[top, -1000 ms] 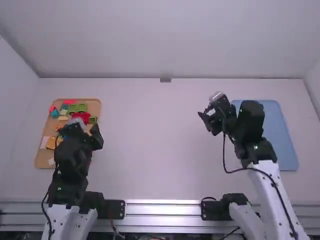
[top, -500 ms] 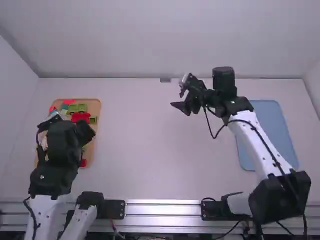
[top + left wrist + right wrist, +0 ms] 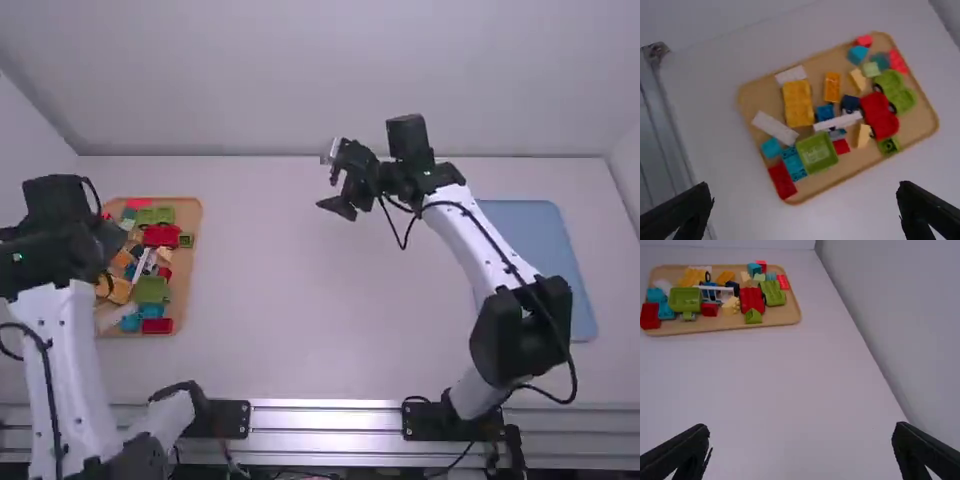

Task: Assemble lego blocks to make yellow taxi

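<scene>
My left gripper (image 3: 110,240) is over the left edge of the wooden tray (image 3: 184,280), which holds loose blocks. In the left wrist view, the left gripper (image 3: 805,200) is open and empty. A yellow block (image 3: 798,104) lies there beside an orange block (image 3: 832,88). Also in the tray are a red wheeled piece (image 3: 879,116), a green wheeled piece (image 3: 896,91), a white bar (image 3: 838,121) and a green box-shaped piece (image 3: 816,152). My right gripper (image 3: 332,182) is above the table's far middle; in its wrist view the right gripper (image 3: 801,440) is open with nothing between its fingers.
A blue mat or tray (image 3: 545,240) lies at the table's right side, partly behind the right arm. White walls stand behind the table (image 3: 270,300) and at its sides. A metal rail (image 3: 320,420) runs along the near edge.
The left arm has swung left and away from the tray's middle, uncovering most of the blocks. The right arm has moved from near the blue mat toward the far middle of the table.
</scene>
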